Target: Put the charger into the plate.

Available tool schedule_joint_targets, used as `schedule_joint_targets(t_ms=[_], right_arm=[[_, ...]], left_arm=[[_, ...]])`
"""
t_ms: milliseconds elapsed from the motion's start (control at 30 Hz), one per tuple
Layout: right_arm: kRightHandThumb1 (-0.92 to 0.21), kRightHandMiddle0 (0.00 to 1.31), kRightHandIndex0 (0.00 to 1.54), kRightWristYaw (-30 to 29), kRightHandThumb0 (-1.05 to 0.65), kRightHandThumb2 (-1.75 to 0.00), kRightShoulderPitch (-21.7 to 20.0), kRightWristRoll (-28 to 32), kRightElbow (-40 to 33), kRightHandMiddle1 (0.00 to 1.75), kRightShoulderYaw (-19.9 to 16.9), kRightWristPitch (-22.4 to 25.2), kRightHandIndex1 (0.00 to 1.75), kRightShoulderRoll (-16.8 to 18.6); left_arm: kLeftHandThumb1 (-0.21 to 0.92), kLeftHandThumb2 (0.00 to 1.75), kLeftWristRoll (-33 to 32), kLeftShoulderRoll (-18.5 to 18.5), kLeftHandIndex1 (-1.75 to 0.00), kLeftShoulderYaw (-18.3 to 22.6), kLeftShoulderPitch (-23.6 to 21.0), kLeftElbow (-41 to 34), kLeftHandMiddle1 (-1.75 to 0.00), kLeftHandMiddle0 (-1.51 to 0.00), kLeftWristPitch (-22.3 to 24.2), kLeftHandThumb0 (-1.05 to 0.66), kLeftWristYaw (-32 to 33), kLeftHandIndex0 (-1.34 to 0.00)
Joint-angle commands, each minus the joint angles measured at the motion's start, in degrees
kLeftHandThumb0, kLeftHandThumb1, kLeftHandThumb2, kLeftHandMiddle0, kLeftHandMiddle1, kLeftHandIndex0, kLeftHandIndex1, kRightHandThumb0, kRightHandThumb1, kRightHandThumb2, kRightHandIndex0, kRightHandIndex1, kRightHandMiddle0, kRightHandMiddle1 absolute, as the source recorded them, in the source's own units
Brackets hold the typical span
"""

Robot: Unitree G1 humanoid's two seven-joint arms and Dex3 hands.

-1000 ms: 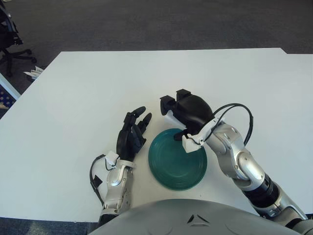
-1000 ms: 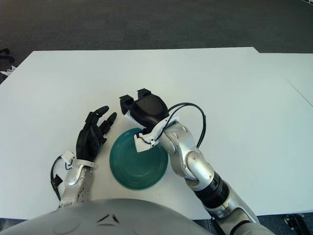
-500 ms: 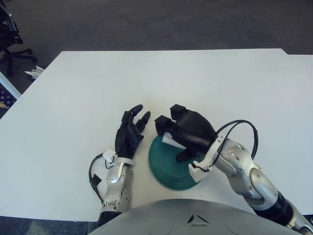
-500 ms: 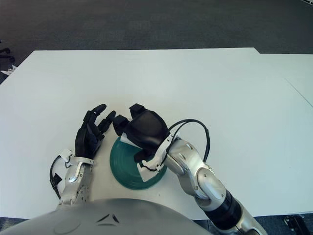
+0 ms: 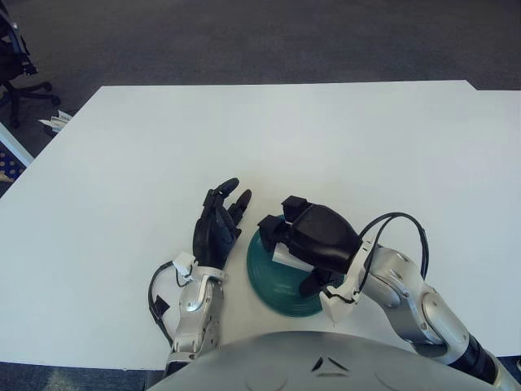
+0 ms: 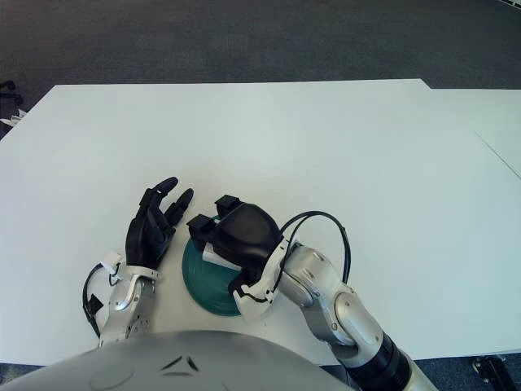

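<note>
A dark green plate (image 5: 281, 289) lies on the white table near its front edge. My right hand (image 5: 313, 240) hovers over the plate, black fingers curled around a white charger (image 5: 286, 254) that peeks out under the palm. The hand hides most of the charger and the plate's middle. My left hand (image 5: 218, 228) shows just left of the plate with its fingers spread and nothing in them. The same scene appears in the right eye view, with the plate (image 6: 199, 285), charger (image 6: 213, 256) and right hand (image 6: 240, 235).
The white table (image 5: 269, 138) stretches far back and to both sides. An office chair base (image 5: 20, 85) stands on the carpet beyond the left corner. A black cable (image 5: 399, 224) loops off my right wrist.
My right hand has carried the charger from behind the plate's far rim toward me and lower, over the plate's middle. The left hand has barely shifted.
</note>
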Motion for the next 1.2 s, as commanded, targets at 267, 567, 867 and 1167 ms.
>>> schedule_joint_targets(t_ms=[267, 567, 867, 1167], right_arm=[[-0.51, 0.51, 0.94, 1.41, -0.42, -1.01, 0.39, -0.61, 1.4, 1.67, -0.62, -1.92, 1.75, -1.46], [-0.5, 0.53, 0.96, 2.09, -0.43, -1.02, 0.76, -1.79, 1.83, 1.66, -0.76, -1.69, 1.75, -1.14], [-0.48, 0.53, 0.99, 1.33, -0.43, -1.05, 0.48, -4.64, 2.55, 1.67, -0.59, -2.96, 1.75, -1.38], [-0.57, 0.46, 0.93, 0.22, -0.41, -0.95, 0.92, -3.58, 2.82, 1.68, -1.28, -3.57, 1.75, -0.14]], left_arm=[[0.92, 0.89, 1.33, -2.49, -0.96, -0.43, -0.23, 1.96, -0.08, -0.68, -1.17, -0.95, 0.16, -0.24], [0.92, 0.89, 0.78, -2.36, -0.97, -0.62, -0.26, 1.85, -0.09, -0.69, -0.83, -0.96, -0.21, -0.24], [0.92, 0.88, 0.55, -2.45, -0.99, -0.87, -0.02, 1.52, -0.09, -0.7, -0.56, -0.97, -0.27, -0.25], [0.92, 0.88, -0.2, -2.58, -0.98, -0.89, 0.15, 1.8, -0.08, -0.67, -0.49, -0.97, -0.75, -0.24]])
